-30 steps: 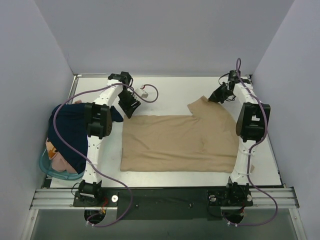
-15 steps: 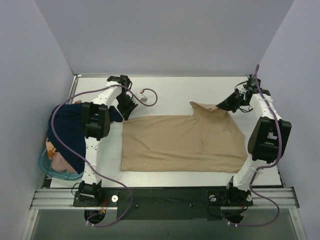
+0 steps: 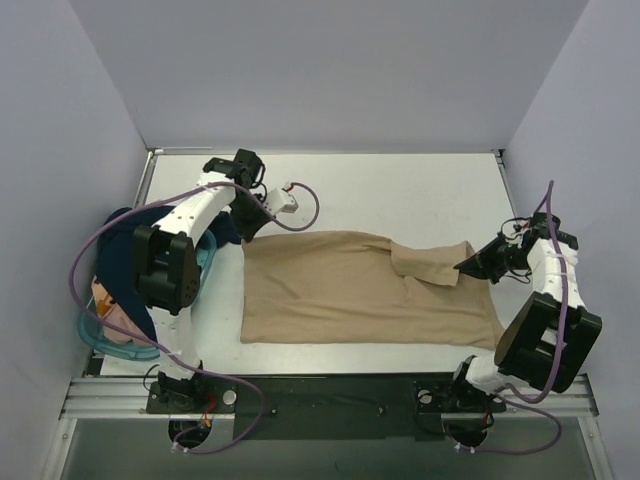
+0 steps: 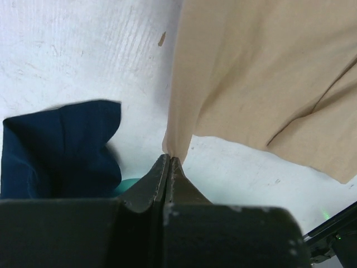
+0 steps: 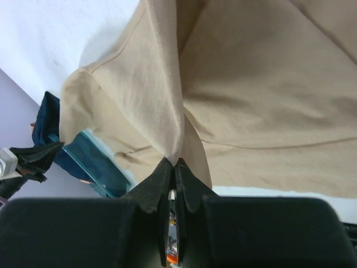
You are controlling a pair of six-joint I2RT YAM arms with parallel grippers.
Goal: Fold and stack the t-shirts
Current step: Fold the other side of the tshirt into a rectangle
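A tan t-shirt (image 3: 340,290) lies spread across the middle of the table. My left gripper (image 3: 248,232) is shut on its far left corner, and the wrist view shows the cloth (image 4: 251,72) pinched at the jaw tips of the left gripper (image 4: 169,161). My right gripper (image 3: 466,268) is shut on the shirt's right sleeve, folded inward over the body; in its wrist view the cloth (image 5: 167,106) rises from the tips of the right gripper (image 5: 173,163). A dark navy t-shirt (image 3: 125,265) drapes over the basket at left, with pinkish cloth (image 3: 112,315) under it.
The teal round basket (image 3: 105,345) sits at the table's left edge, beside the left arm. A small white connector (image 3: 287,188) on a purple cable hangs near the left wrist. Walls enclose the table on three sides.
The right gripper has pulled the sleeve from the far right toward the near right, folding it over the shirt. The left gripper closed on the far left corner.
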